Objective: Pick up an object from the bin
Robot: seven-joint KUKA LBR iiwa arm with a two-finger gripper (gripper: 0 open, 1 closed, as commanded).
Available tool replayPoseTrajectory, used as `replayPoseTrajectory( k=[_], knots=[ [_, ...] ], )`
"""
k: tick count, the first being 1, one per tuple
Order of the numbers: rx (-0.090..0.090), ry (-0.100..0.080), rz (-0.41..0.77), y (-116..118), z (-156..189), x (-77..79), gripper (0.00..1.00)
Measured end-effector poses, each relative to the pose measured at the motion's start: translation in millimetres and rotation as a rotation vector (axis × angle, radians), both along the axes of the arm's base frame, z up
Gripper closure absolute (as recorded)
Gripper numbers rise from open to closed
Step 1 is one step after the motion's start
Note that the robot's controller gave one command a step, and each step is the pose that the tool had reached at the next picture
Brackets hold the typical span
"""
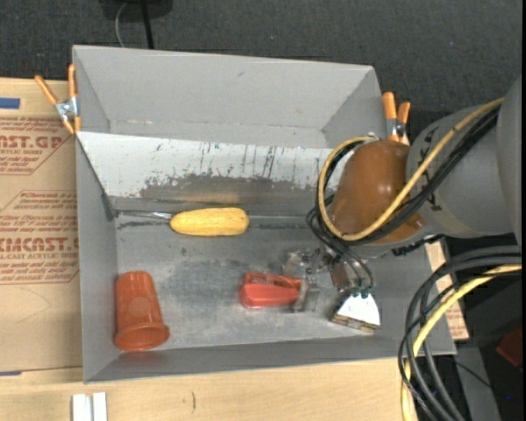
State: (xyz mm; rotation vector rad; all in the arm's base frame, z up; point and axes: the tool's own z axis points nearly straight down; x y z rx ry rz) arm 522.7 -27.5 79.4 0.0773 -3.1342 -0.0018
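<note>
End effector (316,281) sits low at the red toy's (265,293) near end, prob. to take its narrow tip.
Spread or pressed: can't tell. White wedge (358,310) just beside, opp. side; yellow corn (209,222) and orange cup (138,312) well beyond the toy.

A yellow corn cob (209,222) lies crosswise at the foot of the back wall of the bin (219,86) — well apart from an orange cup (138,311), tipped on its side in the front left corner.

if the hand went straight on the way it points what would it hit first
Probably the red object, its right end at the hand; depth is unclear, so maybe the bin floor instead.
</note>
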Motion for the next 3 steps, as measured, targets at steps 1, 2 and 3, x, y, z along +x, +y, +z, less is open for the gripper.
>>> replayPoseTrajectory(
  k=[1, 2, 3],
  knots=[
    [0.001, 0.012, -0.001, -2, 32, -6.8, 1.00],
    [0.000, 0.005, 0.006, -5, 87, -3.0, 1.00],
    [0.001, 0.012, 0.007, -16, 155, -10.6, 1.00]
  ],
)
